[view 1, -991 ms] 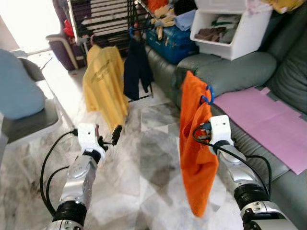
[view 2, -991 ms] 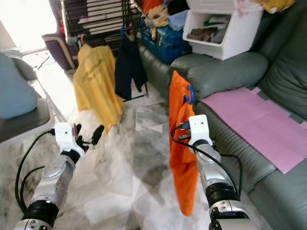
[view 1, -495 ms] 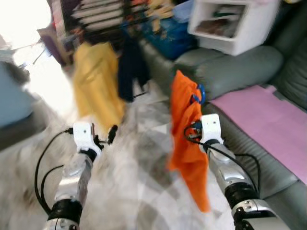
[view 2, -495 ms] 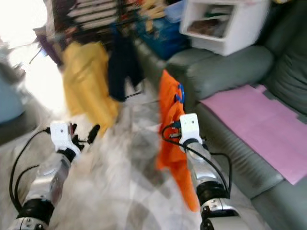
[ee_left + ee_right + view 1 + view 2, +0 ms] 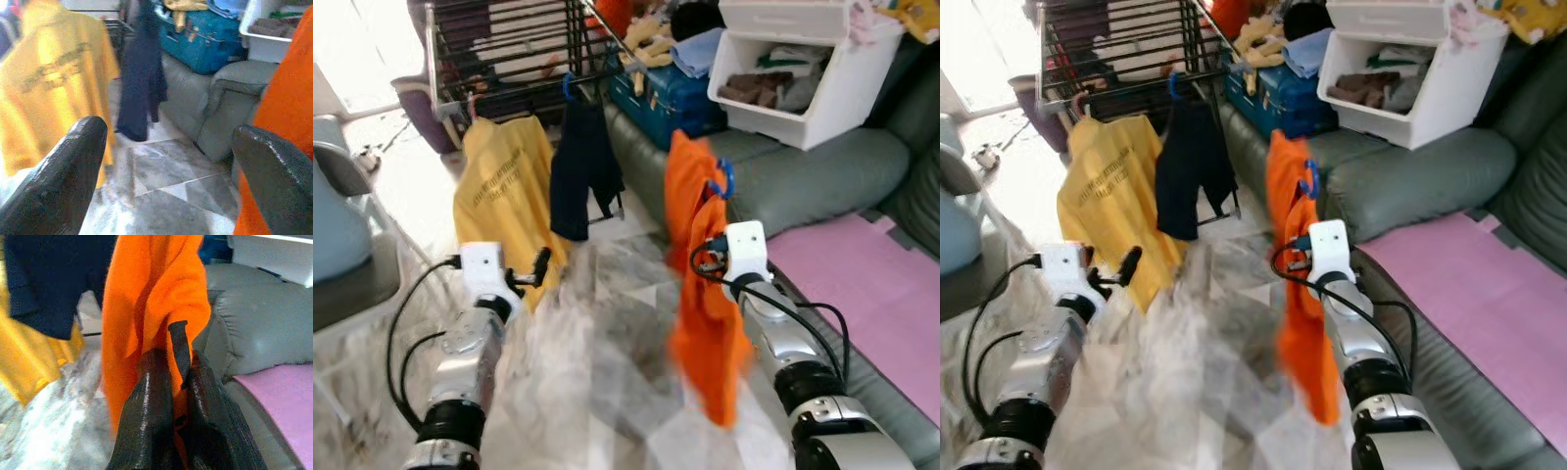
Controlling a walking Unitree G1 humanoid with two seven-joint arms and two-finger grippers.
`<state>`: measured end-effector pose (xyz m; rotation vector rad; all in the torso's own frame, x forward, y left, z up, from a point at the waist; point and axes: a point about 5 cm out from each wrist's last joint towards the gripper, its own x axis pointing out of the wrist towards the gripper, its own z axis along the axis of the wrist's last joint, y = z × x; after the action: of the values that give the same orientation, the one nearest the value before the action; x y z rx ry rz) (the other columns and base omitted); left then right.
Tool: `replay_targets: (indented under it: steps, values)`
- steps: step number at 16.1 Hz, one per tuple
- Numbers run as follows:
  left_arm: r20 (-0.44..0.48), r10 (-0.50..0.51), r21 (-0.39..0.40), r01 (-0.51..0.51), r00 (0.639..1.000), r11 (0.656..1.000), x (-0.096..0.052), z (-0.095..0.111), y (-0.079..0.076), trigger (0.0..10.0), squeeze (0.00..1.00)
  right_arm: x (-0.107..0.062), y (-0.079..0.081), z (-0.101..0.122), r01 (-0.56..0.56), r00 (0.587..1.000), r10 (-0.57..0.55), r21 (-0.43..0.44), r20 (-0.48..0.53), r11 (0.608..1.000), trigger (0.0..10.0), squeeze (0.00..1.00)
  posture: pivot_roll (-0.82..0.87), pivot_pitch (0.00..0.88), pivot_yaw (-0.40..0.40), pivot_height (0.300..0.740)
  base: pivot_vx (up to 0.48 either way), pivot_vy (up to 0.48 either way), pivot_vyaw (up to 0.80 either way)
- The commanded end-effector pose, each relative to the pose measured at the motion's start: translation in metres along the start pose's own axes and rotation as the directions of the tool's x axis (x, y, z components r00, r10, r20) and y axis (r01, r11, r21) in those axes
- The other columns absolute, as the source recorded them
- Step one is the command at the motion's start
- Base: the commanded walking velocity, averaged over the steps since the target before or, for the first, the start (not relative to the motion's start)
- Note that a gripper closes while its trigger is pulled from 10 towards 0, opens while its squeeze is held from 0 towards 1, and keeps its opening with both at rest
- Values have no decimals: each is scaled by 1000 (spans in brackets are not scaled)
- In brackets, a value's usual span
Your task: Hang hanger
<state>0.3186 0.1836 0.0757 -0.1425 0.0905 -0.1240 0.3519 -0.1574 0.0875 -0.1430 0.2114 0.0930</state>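
Holding the hanger pinched between its two fingers, the right gripper carries the orange shirt upright over the marble floor, just in front of the grey sofa. The hanger's blue hook sticks up beside the shirt's collar, above the gripper. The shirt's lower part is blurred and trails toward the robot.

The left gripper is raised over the floor with its fingers spread wide and nothing between them; it points toward the yellow shirt and the dark garment, which hang side by side on the black drying rack.

Compared with a second ago, the whole scene has shifted in the head views: the rack and its two hanging garments now sit lower and closer, and more of the rack's bars show at the top, so the camera has moved toward the rack. The white bin on the sofa arm and the blue suitcase also appear fuller in frame. The pink mat on the sofa seat now appears nearer the right edge of the frame. The orange shirt is still held the same way, though its hem swings more than before. The left gripper keeps the same open pose.
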Motion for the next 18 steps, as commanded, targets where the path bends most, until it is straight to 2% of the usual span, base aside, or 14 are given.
replay_targets:
  steps: [1, 3, 5, 7, 11, 15, 18]
  values:
    - [-5, -7, 15, 7, 1000, 1000, 4, 3, -3, 10000, 0, 1, -7, 6, 23, 1000, -23, 14, 18, 1000, 10000, 0, -154, 0, 77, 740, 454, 0, 0]
    - [-9, -3, 16, 4, 1000, 1000, 6, 3, -3, 10000, 0, 2, -6, 5, 5, 1000, -5, 15, 8, 1000, 10000, 0, -154, 0, 77, 740, 454, 0, 0]
    - [-14, -1, 22, 1, 1000, 1000, 7, 3, -4, 10000, 0, 2, -6, 6, 1, 1000, -1, 1, 13, 1000, 10000, 0, -155, 0, 78, 740, 446, 0, 644]
    - [-21, 1, 29, 0, 1000, 1000, 7, 2, -4, 10000, 0, 2, -6, 6, 7, 1000, -7, 26, 7, 1000, 10000, 0, -155, 0, 79, 740, 450, 0, 0]
    - [-38, 14, 33, -13, 999, 999, 8, 1, -2, 10000, 0, 2, -4, 2, -18, 1000, 18, 14, -15, 1000, 10000, 0, -152, 0, 80, 740, 432, 0, 0]
    - [-47, 26, 41, -24, 999, 999, 8, -1, -1, 10000, 0, 3, 0, 1, -42, 999, 42, 9, -24, 999, 10000, 0, -152, 0, 78, 740, 408, 250, 709]
    - [-63, 31, 43, -29, 998, 999, 8, -3, 0, 10000, 0, 3, 2, -2, -57, 997, 58, 23, -42, 998, 10000, 0, -152, 0, 79, 740, 350, 329, 0]
